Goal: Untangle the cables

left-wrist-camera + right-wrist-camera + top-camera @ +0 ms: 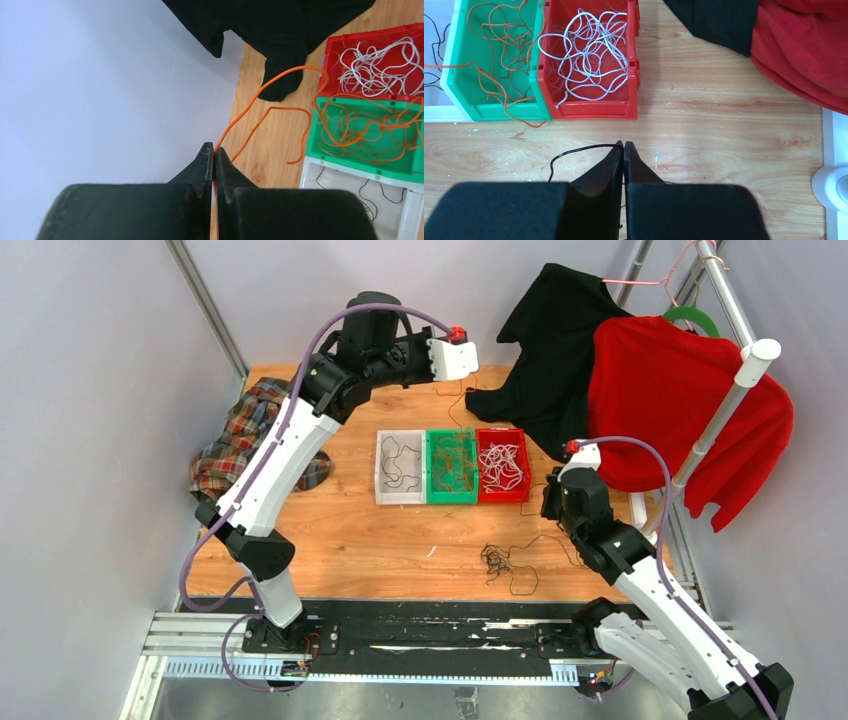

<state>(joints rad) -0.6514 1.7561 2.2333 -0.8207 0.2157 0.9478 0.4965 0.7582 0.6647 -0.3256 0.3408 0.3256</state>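
My left gripper is raised near the back wall and shut on a thin orange cable. That cable loops down into the green bin, which holds several orange cables. The red bin holds white cables. The white bin holds black ones. My right gripper is low over the table, to the right of the red bin, and shut on a thin black cable. That black cable leads towards a small dark tangle of cables on the wood.
A black garment and a red garment hang from a rack at the back right and reach the table. A plaid cloth lies at the left edge. Grey walls close in the left and back.
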